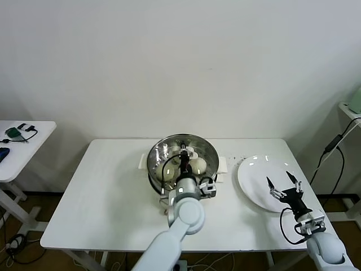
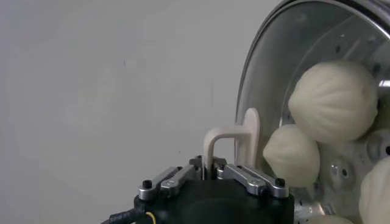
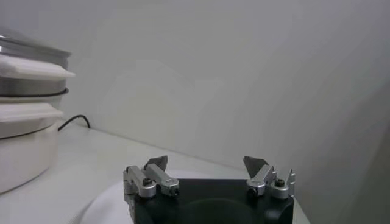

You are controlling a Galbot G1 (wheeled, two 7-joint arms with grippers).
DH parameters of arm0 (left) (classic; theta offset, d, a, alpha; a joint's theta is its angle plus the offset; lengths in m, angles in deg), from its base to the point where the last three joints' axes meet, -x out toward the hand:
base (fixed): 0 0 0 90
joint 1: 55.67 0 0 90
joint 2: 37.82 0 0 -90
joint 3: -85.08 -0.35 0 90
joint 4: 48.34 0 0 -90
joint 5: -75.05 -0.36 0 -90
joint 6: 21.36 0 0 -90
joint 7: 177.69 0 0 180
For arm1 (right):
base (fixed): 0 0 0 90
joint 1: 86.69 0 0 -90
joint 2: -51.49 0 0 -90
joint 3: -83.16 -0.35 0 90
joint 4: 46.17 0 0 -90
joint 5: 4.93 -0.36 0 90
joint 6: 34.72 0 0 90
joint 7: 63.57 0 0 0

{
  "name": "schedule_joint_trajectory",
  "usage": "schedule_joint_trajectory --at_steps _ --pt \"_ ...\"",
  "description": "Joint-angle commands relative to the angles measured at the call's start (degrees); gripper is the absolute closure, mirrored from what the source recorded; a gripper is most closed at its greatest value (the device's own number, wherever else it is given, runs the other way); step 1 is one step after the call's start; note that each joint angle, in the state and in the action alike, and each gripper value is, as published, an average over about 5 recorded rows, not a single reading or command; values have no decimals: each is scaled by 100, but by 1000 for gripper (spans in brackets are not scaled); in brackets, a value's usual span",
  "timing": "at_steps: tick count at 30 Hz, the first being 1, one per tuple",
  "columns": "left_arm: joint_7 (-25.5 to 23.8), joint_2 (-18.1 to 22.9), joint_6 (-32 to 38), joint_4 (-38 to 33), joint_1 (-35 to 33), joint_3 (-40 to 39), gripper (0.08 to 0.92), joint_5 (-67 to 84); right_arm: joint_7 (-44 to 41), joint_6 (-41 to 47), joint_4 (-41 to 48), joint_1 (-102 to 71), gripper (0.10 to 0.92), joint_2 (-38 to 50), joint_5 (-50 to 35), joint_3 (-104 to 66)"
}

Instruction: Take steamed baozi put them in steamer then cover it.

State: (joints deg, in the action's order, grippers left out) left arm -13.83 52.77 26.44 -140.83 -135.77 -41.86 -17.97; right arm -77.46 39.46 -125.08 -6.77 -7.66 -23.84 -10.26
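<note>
Gripping the cover (image 2: 317, 73) by its flat white handle (image 2: 234, 137), my left gripper (image 1: 184, 164) sets fragile, slippery glass over the steamer (image 1: 183, 158) at table centre; right gripper (image 1: 284, 185) idles spread at four o'clock.

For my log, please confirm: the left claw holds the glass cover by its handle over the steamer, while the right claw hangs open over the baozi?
Not quite. The head view shows the right claw open over the empty white plate; the baozi lie in the steamer. The left claw does hold the cover by its handle.
</note>
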Motion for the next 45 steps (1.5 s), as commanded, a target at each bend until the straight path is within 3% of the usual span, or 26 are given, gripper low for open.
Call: schedule_joint_trajectory --at_steps 1,15,20,24,28,32,35,39,45 --pt "-160 -159 -235 -453 -57 -55 741 67 28 201 -34 -16 203 11 72 -42" --pt "-262 -876 -174 -1954 -1017 -22 325 435 292 940 -228 80 203 55 461 -76" --pt "-81 -1138 -141 -2517 -1381 75 201 851 331 1001 -344 88 203 43 248 -71" --pt "352 -1336 42 -2977 -1577 379 179 1434 341 1015 -466 47 203 32 189 -52" --pt "1241 -1651 442 -3390 -1978 1018 177 2502 333 1017 -526 -5 203 14 177 -49" --pt "2386 -1883 1439 -3493 -2641 2010 177 4034 319 993 -535 -54 203 -6 182 -62" --pt "2926 -1713 2315 -3486 -3234 2918 177 5438 297 955 -556 -83 203 -23 172 -73" --pt "3164 -1299 3515 -3334 -3826 3899 177 7008 278 927 -633 -124 203 -46 170 -78" --pt "2882 -1044 4631 -2498 -4023 4762 177 9604 235 891 -751 -213 203 -125 188 -66"
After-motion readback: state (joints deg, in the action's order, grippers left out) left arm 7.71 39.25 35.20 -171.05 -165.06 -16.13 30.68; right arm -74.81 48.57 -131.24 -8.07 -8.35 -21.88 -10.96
